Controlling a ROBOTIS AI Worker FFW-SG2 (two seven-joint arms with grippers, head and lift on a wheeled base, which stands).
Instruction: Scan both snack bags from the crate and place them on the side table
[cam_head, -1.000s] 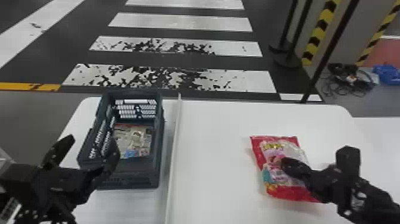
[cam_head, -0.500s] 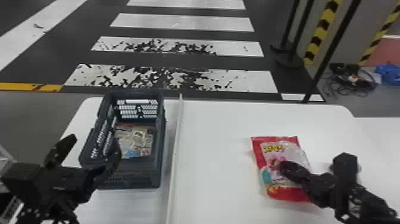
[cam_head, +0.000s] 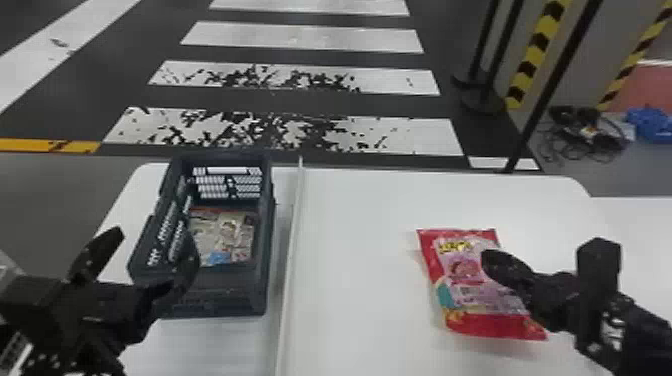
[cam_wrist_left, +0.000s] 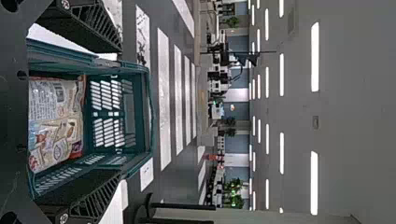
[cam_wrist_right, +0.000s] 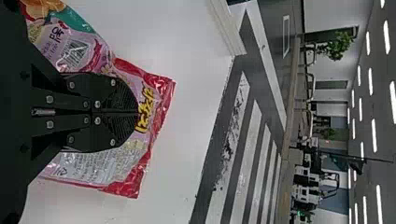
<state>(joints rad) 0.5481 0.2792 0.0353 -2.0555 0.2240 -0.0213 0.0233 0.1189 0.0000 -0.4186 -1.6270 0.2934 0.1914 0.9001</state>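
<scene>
"Snack bag (cam_head: 460, 270), shiny red and pink film, oblong: it's on the flat white worktop (cam_head: 350, 250), well to the right of that dark, lattice-sided plastic crate (cam_head: 215, 300). How would you handle it?"

"Light, I'd guess, soft and slippery. I'd gather a fold near its middle; a corner pinch might let it swing, and a hard squeeze could crush the snacks."

"And the black right gripper (cam_wrist_right: 136, 112)?"

"Its fingers are clenched together over the bag. Whether they've caught any film, I can't tell."

"The other one?"

"The black left gripper (cam_wrist_left: 119, 112) has its fingers spread by the crate's near end, holding nothing. A beige printed film packet (cam_head: 225, 235) lies inside the crate, so a reach must clear those walls. Mind the thin raised white strip (cam_head: 295, 225) just right of the crate, too; a low-carried bag could snag."
</scene>
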